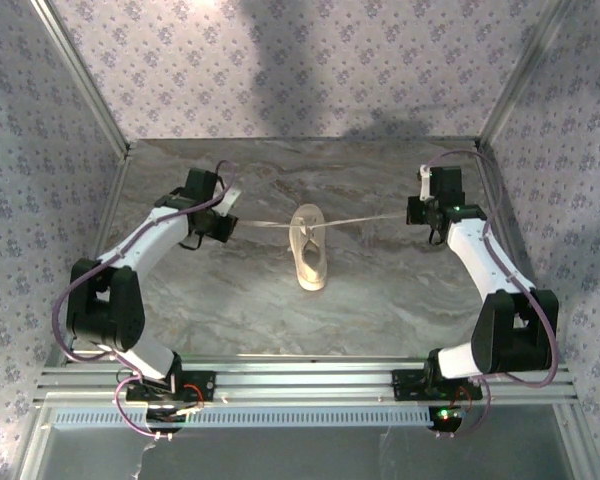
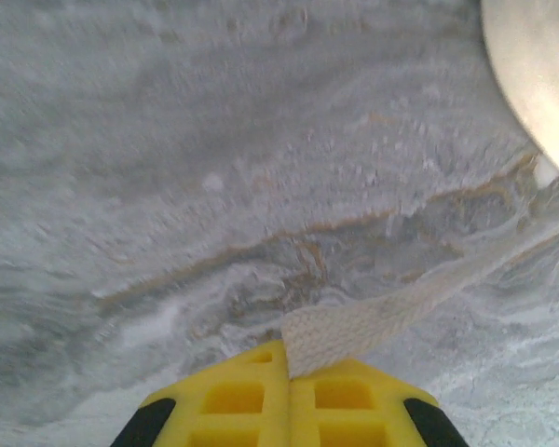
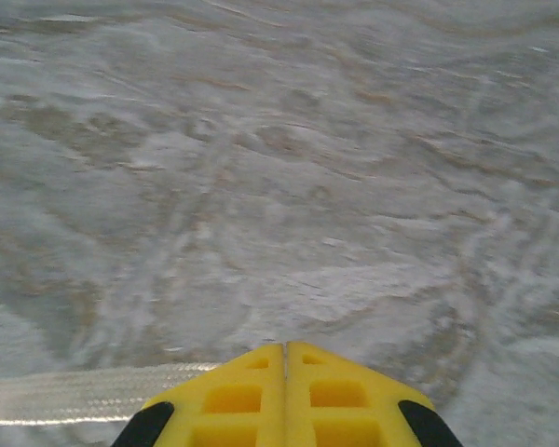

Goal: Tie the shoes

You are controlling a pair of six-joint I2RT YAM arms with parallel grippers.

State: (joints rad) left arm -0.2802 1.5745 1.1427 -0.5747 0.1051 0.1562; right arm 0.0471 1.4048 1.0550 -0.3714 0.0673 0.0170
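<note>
My left pincer [image 2: 288, 349] is clamped shut on a lace [image 2: 354, 326], which runs taut ahead and to its right. My right pincer [image 3: 285, 346] pinches the other lace [image 3: 74, 396], which leads off to its left. Between both pincers, the sneaker [image 1: 310, 255] sits on the tabletop [image 1: 380, 300].

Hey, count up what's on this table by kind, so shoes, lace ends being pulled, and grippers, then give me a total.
1 shoe
2 lace ends pulled taut: left lace end, right lace end
2 grippers: left gripper, right gripper, each shut on its lace end
Total: 5
</note>
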